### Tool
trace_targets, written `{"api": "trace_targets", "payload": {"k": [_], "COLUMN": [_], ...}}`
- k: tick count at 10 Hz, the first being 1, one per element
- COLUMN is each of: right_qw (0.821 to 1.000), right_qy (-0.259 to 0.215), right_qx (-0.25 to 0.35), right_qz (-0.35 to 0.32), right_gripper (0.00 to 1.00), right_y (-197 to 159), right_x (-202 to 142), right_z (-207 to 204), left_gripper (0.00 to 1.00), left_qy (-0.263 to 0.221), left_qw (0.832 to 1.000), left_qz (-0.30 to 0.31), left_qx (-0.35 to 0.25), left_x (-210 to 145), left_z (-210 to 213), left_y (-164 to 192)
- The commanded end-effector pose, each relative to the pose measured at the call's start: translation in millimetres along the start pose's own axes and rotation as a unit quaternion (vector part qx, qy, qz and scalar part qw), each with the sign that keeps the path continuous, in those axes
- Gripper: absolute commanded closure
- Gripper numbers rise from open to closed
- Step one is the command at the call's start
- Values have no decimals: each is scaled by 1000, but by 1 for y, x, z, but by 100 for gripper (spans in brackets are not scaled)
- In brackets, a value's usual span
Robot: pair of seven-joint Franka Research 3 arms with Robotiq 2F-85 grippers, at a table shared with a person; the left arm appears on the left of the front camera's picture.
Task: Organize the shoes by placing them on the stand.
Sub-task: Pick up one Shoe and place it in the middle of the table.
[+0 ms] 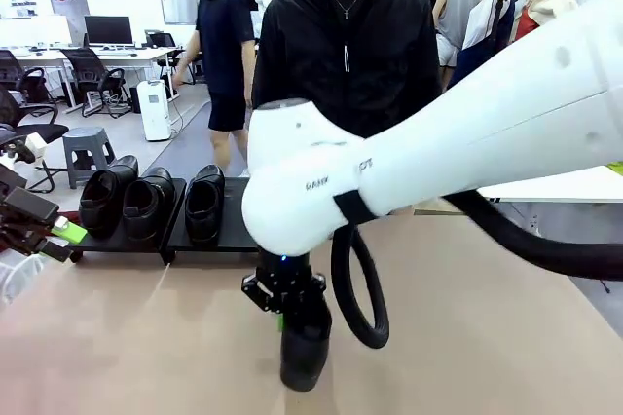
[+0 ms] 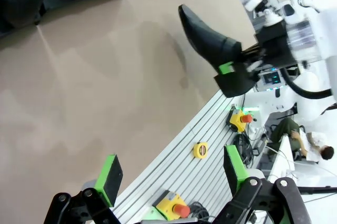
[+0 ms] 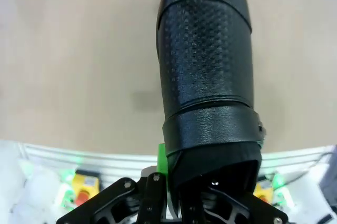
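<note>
While three shoes (image 1: 151,201) sit on the stand (image 1: 209,240), the right gripper (image 1: 284,310) is clamped on the fourth shoe (image 1: 305,352) — still to place — and the left gripper (image 2: 174,176) gapes empty.

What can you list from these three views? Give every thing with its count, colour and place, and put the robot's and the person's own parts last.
Shoes on the stand: three, glossy black, side by side at the table's far left.
Held shoe: one, black, clamped at its heel end, toe pointing away from the wrist, near the table's front edge.
Stand: two low black platforms, far left; the right one has a free half.
Table: one, tan top.
Emergency-stop boxes: two, yellow with red buttons, on the ribbed rail.
Right end effector: shut on the held shoe.
Left end effector: open, green pads.
Person: black top, standing across the table.
</note>
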State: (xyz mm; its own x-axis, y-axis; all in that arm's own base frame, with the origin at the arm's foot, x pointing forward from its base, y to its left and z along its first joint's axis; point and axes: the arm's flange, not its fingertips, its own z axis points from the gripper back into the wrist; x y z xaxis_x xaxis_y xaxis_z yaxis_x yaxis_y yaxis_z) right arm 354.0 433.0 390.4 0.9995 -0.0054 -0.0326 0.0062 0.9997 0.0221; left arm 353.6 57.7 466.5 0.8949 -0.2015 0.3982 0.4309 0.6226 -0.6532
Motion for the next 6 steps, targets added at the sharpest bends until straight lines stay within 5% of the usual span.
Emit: {"api": "trace_targets", "payload": {"k": [1, 4, 5, 6], "right_qw": [999, 999, 999, 999], "right_qy": [-10, -48, -36, -32], "right_qx": [26, 9, 17, 24], "right_qz": [-27, -2, 4, 10], "right_gripper": [100, 100, 86, 28], "right_y": [21, 22, 22, 21], "right_x": [10, 14, 15, 16], "right_z": [-8, -21, -23, -25], "left_gripper": [0, 0, 0, 0], "left_qy": [4, 4, 4, 4], "left_qw": [1000, 1000, 1000, 1000], "left_qz": [-5, -5, -5, -5], "left_qx": [-2, -2, -2, -2], "left_x": [-1, -1, -1, -1], "left_z": [3, 3, 3, 3], "left_y": [2, 2, 2, 2]}}
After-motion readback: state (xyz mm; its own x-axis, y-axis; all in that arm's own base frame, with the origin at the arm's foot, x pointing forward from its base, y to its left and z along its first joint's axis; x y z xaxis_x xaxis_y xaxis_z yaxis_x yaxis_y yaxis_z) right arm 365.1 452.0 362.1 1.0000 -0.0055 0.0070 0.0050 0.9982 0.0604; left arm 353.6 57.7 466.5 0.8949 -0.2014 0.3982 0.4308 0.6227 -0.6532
